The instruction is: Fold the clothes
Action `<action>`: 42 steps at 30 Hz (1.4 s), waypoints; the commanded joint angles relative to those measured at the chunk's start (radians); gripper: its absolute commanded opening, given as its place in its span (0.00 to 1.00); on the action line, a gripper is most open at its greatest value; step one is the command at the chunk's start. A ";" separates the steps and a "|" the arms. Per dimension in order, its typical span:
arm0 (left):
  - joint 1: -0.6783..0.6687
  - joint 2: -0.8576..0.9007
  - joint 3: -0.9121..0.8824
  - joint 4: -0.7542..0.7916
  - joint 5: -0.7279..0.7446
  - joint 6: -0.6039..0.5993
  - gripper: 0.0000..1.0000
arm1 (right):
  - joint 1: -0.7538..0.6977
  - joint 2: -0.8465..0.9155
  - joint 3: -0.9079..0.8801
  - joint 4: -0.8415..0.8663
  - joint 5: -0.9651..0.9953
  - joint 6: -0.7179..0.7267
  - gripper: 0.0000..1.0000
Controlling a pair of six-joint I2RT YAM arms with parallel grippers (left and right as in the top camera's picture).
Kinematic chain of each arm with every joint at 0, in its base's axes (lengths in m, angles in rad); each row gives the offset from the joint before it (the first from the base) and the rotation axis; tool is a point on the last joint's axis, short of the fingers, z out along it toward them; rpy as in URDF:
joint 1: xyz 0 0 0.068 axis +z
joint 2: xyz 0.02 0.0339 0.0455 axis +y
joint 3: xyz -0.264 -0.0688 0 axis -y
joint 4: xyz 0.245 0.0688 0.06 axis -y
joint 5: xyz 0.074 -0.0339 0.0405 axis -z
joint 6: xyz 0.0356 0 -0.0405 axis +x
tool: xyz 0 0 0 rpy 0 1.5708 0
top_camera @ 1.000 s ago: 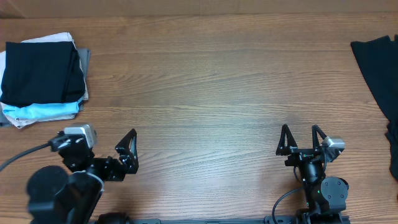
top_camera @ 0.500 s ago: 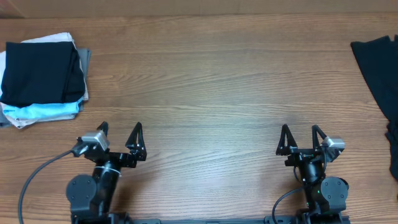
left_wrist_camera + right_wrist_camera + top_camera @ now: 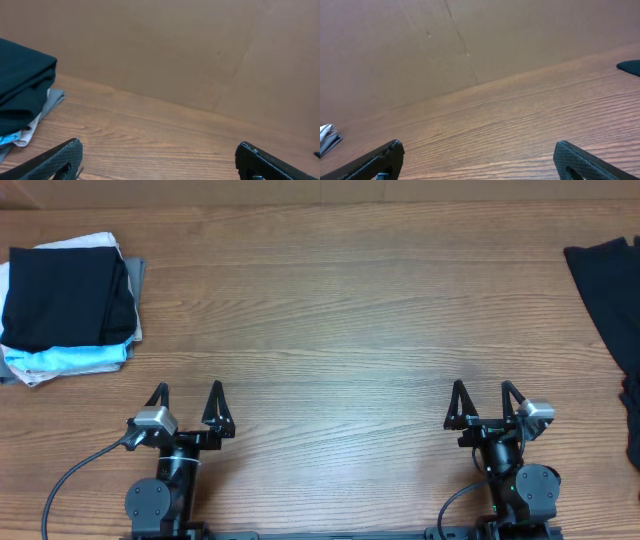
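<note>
At upper left we find a black garment [image 3: 65,295] folded on a pile [image 3: 70,360]; at right edge, clothes [image 3: 608,290] lie unfolded. Left hand [image 3: 187,392] and right hand [image 3: 483,390] stand wide, empty.

Table middle: bare wood of the table [image 3: 340,310] runs from the arms to the far edge; wide passage.
Far-left corner: stack of folded clothes [image 3: 75,358], folded black garment [image 3: 65,290] on top; blocks low sweeps there.
Right edge: loose black garment [image 3: 610,290], partly out of frame; well apart from the right gripper [image 3: 482,385].
Near edge: left gripper [image 3: 188,386] and right gripper well apart; jaws wide, nothing between.
Far side: brown wall [image 3: 150,45].
</note>
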 commanded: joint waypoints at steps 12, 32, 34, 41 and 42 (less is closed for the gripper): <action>-0.014 -0.047 -0.060 -0.027 -0.110 0.008 1.00 | -0.005 -0.012 -0.011 0.006 0.010 -0.005 1.00; -0.100 -0.047 -0.060 -0.101 -0.128 0.344 1.00 | -0.005 -0.012 -0.011 0.006 0.010 -0.005 1.00; -0.100 -0.047 -0.060 -0.101 -0.127 0.337 1.00 | -0.005 -0.012 -0.011 0.006 0.010 -0.005 1.00; -0.100 -0.045 -0.060 -0.102 -0.125 0.338 1.00 | -0.005 -0.012 -0.011 0.006 0.010 -0.005 1.00; -0.100 -0.045 -0.060 -0.101 -0.125 0.338 1.00 | -0.005 -0.012 -0.011 0.006 0.010 -0.005 1.00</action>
